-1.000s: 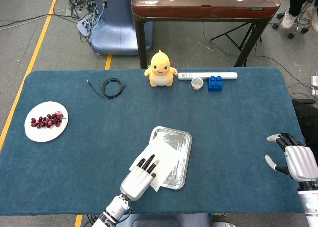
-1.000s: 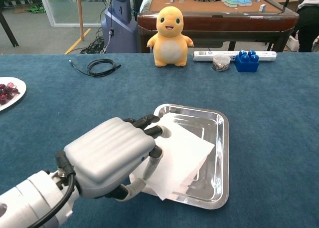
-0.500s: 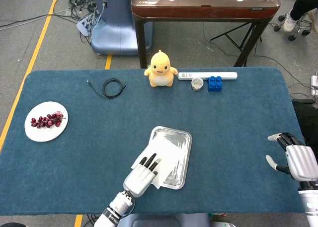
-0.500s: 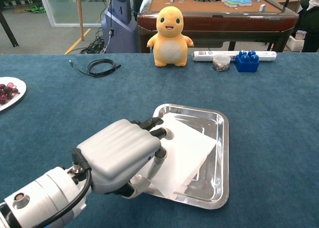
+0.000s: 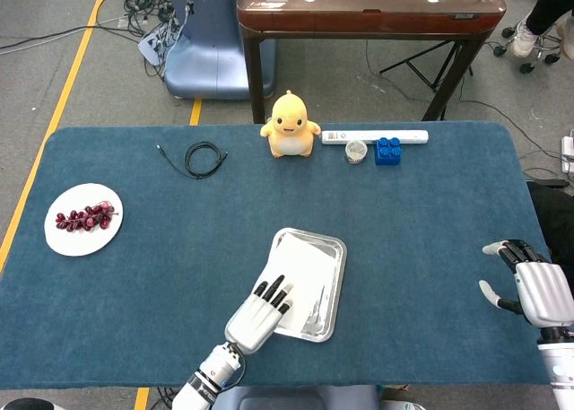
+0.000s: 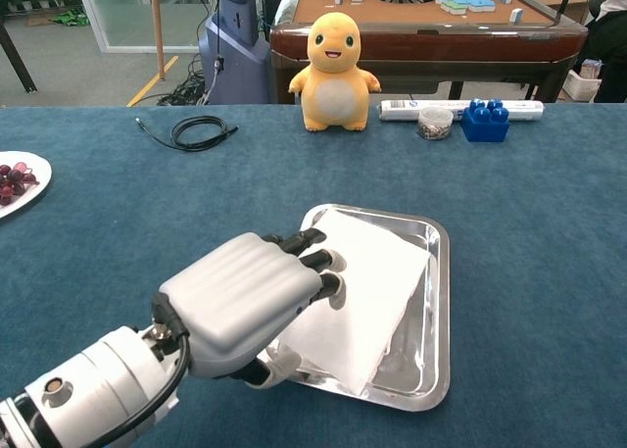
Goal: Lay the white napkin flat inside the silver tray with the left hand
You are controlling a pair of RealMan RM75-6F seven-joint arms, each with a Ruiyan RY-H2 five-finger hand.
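The white napkin (image 5: 305,280) (image 6: 377,281) lies spread inside the silver tray (image 5: 339,248) (image 6: 441,301) at the near middle of the table, its near-left edge reaching the tray's rim. My left hand (image 5: 258,313) (image 6: 240,301) rests on that left edge, fingers stretched on top of the cloth and the thumb showing beneath it at the rim, so it pinches the napkin. My right hand (image 5: 529,289) hovers at the table's far right edge, fingers apart and holding nothing. The chest view does not show it.
A yellow plush (image 5: 290,125) (image 6: 336,71) stands at the back centre, beside a small jar (image 5: 356,150), a blue brick (image 5: 387,150) and a white strip (image 5: 413,136). A black cable (image 5: 204,159) lies back left. A plate of grapes (image 5: 82,219) sits far left.
My left hand has pushed the napkin right and further in. The cloth that hung rumpled over the tray's left rim now lies flatter inside the tray. The right hand has stayed put.
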